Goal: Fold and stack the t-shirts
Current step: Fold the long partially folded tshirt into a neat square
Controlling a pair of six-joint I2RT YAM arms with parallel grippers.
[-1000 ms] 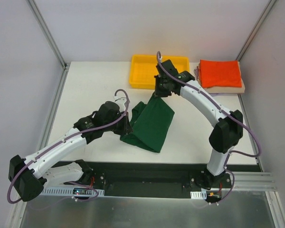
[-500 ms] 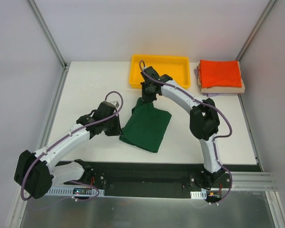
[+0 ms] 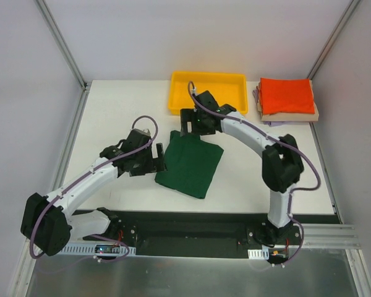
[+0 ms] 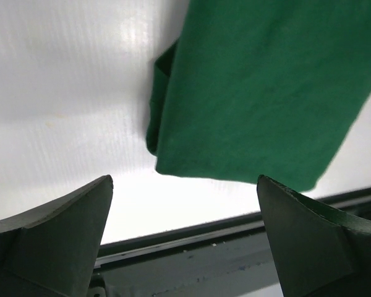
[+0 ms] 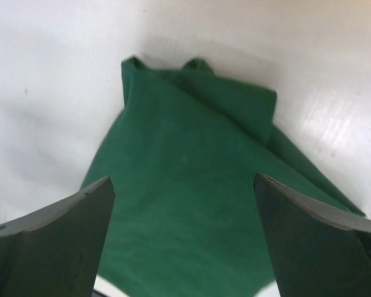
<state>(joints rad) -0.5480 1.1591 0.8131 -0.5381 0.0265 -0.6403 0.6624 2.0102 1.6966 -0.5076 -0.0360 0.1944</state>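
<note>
Near the middle of the overhead frame, the dark green shirt [image 3: 190,163] lies folded on the white table [image 3: 117,111]. Your left gripper [image 3: 159,158] sits just beside the shirt's left edge, fingers spread wide and holding nothing. Your right gripper [image 3: 187,124] is at the shirt's upper left corner, also spread and empty. In the upper right, the orange-red shirt [image 3: 287,94] tops a tan shirt [image 3: 294,116], just right of the yellow tray [image 3: 176,102].

White table [image 3: 111,111] (pale grey walls [image 3: 173,37])
</note>
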